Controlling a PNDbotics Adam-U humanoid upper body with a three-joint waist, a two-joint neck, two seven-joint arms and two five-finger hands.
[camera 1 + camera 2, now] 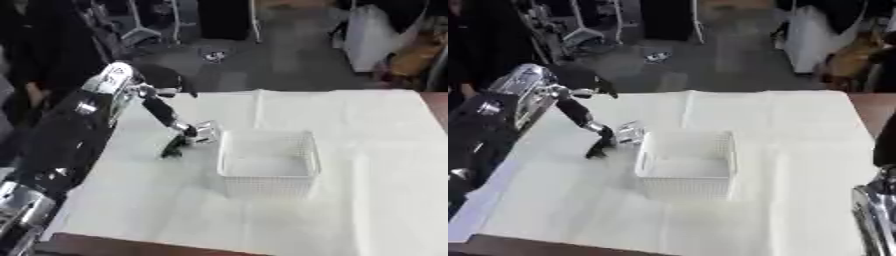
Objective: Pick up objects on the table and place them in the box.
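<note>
the left hand is a dark blur just left of the basket, so whether its fingers curl or hold anything can't be told. a pale silvery blur sits just right of the fingers; its nature is unclear. the basket's inside is washed out, contents not discernible. the right arm is cut off by the picture's edge, hand unseen.

Box: white plastic, perforated lattice walls, matt. Bench: covered in white cloth, matt, creased along fold lines; bare brown wood-like edge at near corner. Left arm: black matt shell with glossy silver metal joints. Left hand: black fingers, shiny silver at wrist. Right arm: polished silver metal, reflective.
</note>
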